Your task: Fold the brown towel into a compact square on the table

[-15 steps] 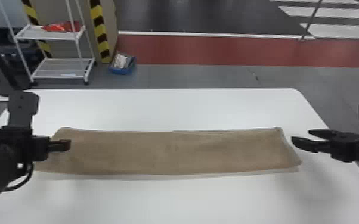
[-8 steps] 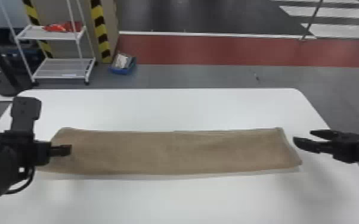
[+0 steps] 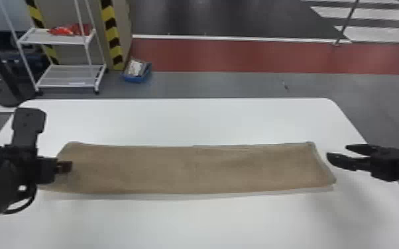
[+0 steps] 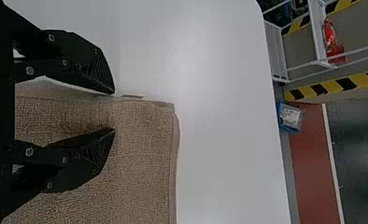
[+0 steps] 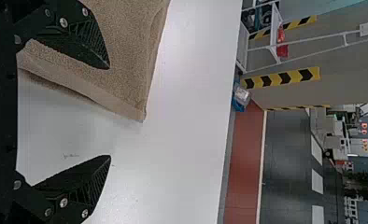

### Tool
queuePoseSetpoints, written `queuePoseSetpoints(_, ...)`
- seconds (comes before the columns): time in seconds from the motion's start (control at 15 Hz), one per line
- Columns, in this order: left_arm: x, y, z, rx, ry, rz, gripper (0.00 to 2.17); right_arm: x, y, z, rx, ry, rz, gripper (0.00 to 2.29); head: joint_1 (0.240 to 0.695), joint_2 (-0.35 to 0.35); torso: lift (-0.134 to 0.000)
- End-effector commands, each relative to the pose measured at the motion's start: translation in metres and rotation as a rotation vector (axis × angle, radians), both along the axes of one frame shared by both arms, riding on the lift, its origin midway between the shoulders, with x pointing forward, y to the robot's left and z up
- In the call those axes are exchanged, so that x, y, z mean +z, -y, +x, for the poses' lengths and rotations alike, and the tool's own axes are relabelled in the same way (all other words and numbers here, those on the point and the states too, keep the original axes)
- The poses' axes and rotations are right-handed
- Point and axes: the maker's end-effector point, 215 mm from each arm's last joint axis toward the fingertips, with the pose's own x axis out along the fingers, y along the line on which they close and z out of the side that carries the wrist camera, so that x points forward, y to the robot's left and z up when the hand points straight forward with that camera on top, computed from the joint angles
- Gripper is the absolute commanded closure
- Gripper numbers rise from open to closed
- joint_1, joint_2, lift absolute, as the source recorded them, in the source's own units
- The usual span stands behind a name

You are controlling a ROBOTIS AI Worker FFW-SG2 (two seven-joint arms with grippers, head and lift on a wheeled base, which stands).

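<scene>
Since the earlier frames, the left gripper (image 4: 114,111) has shifted slightly nearer, and the right gripper (image 3: 337,150) slightly right. The brown towel (image 3: 192,169) lies as a long strip across the worktop (image 3: 189,122). Left jaws are part open, right jaws wide; both are empty, straddling the strip's end edges.

CAUTION: Edge layers look offset. If you close too high, you may catch only the upper layer and unfold the strip. If you press too low, fingertips may drag it askew.
</scene>
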Motion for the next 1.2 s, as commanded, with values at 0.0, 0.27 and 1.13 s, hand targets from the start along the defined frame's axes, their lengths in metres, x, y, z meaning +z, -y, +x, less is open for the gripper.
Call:
queuePoseSetpoints(0.0, 0.001, 0.003, 0.001, -0.004, 0.001, -0.005, 1.28, 0.001, 0.000, -0.001, -0.002, -0.002, 0.000, 0.23, 0.695, -0.055, -0.128)
queuePoseSetpoints(0.27, 0.000, 0.009, 0.000, -0.020, -0.004, -0.032, 1.77, 0.002, 0.002, -0.002, -0.007, 0.003, 0.000, 0.23, 0.695, -0.062, -0.128)
queuePoseSetpoints(1.13, 0.097, 0.080, -0.002, -0.114, 0.065, -0.273, 1.78, 0.015, -0.084, -0.010, 0.082, 0.028, 0.043, 0.23, 0.695, -0.053, -0.128)
